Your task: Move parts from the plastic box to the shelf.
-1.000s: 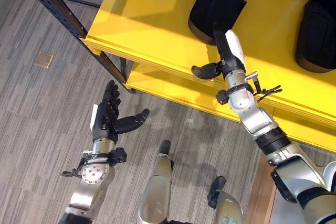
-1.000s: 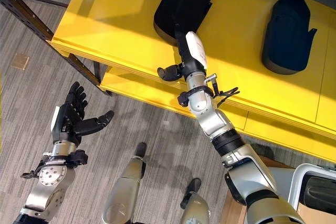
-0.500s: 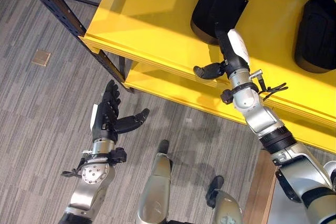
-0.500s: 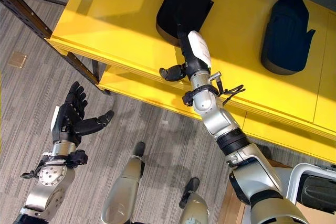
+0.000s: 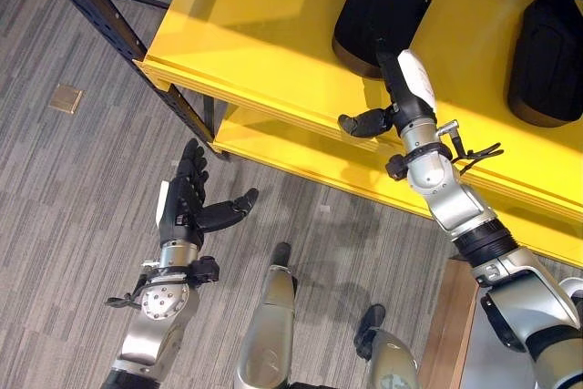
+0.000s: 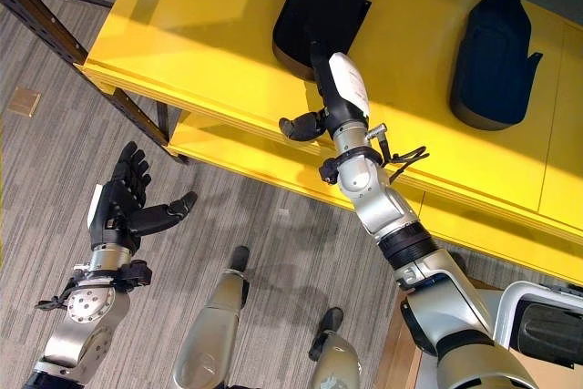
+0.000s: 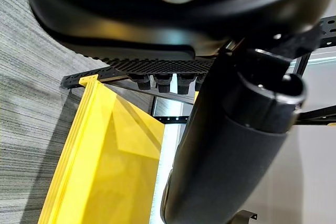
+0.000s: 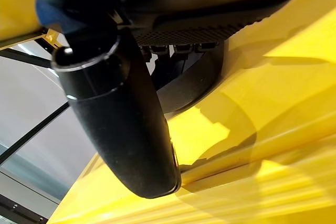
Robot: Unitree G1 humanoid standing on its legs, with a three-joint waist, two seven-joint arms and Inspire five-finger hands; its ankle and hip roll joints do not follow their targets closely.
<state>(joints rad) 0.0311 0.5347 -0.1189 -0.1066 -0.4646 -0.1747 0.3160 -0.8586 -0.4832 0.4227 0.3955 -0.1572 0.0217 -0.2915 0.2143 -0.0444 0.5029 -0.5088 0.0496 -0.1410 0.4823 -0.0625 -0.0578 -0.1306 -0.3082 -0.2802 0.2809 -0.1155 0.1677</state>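
While the yellow shelf [image 5: 273,52] fills the upper part of the head views, its top board carrying two dark moulded parts, the step in hand looks like the end of a placement: the nearer black part [image 5: 378,6] lies flat on the board and the right hand [image 5: 401,88] reaches over the shelf's front edge with straight fingers at the part's near end, thumb spread to the side, holding nothing. The second black part [image 5: 547,43] rests further to the right, well apart from the first. The left hand [image 5: 187,202] hangs idle above the floor, palm inward, fingers straight and empty. Judging from this, the next move calls for drawing the right arm back clear of the part without nudging it, then returning for another. Beneath lies grey striped carpet [image 5: 64,189] with a small brass floor plate [image 5: 66,98], and the black perforated upright [image 5: 91,15] of the rack.
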